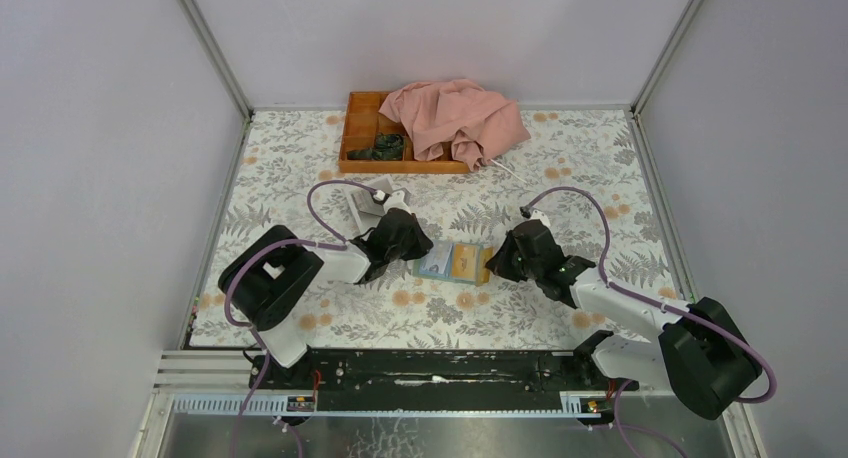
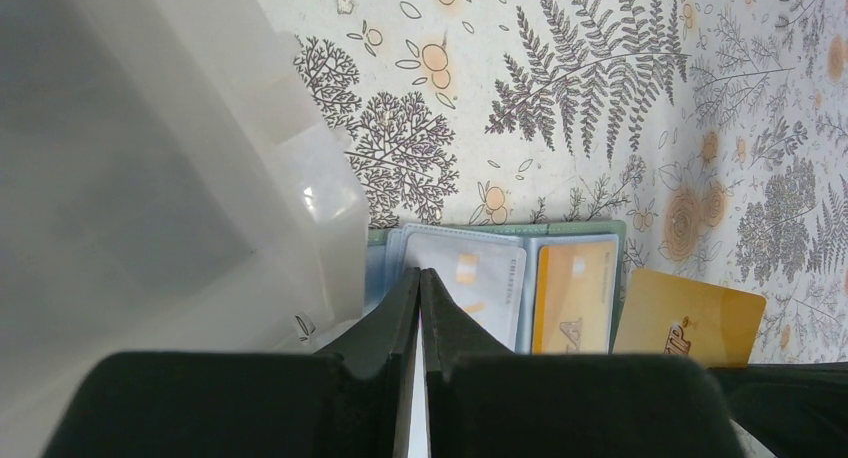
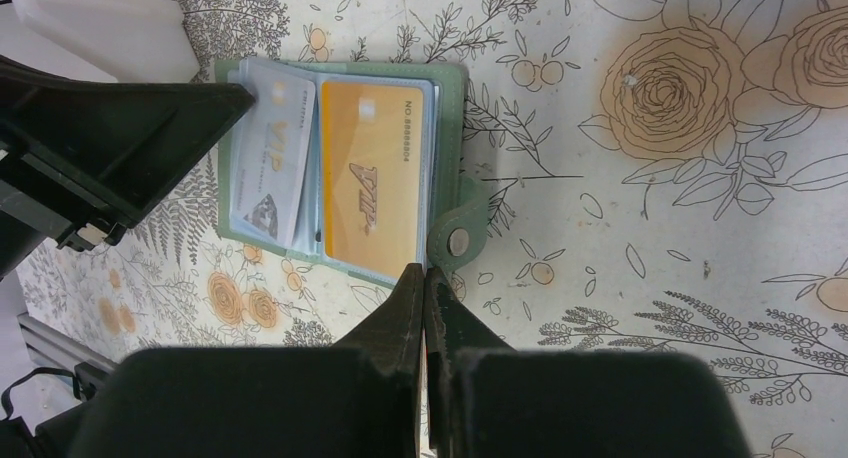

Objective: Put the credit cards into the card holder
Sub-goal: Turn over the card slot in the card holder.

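Floral tablecloth (image 1: 560,178); card holder (image 3: 448,118) open flat at centre. Right gripper (image 3: 424,273) pinched shut, apparently on loose orange card (image 2: 690,313), edge-on. Left gripper (image 2: 420,278) closed at pale card (image 3: 275,148), grip unclear. Cards likely thin, stiff, slick: pinch short edge, feed along pocket.

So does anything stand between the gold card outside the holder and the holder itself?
Nothing lies between them: the gold card sits right beside the open card holder. But both of its visible halves already hold cards, a grey card and an orange card, and the shut left gripper is over the grey side.
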Robot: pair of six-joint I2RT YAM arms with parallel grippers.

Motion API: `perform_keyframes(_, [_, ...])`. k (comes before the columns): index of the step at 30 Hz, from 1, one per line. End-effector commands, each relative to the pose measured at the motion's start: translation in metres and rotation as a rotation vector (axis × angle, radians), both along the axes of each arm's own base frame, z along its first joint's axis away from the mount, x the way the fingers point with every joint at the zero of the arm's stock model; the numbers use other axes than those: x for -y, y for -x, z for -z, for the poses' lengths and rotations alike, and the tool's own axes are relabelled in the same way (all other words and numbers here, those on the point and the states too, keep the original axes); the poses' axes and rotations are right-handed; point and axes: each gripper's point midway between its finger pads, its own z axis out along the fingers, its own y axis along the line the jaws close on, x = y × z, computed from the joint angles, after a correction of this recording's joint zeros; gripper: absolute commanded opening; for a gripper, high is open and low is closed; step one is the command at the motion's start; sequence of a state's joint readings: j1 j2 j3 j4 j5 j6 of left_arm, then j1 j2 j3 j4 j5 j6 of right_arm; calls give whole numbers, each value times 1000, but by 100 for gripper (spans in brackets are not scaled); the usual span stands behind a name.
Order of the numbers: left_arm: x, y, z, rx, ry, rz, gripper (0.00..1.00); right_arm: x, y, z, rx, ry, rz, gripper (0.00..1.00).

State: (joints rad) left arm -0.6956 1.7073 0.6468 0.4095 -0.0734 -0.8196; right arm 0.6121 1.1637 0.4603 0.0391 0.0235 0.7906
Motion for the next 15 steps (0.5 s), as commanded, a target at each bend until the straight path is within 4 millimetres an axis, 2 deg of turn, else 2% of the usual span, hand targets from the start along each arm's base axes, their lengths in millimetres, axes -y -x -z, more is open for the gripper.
perform_keyframes(1, [-38,49,68,-210,-211,24,9,-6,-7,-8,24,-38,2,0])
perform_keyframes(15, [-36,49,69,-212,-214,30,9,-7,-8,-11,26,-39,0,0])
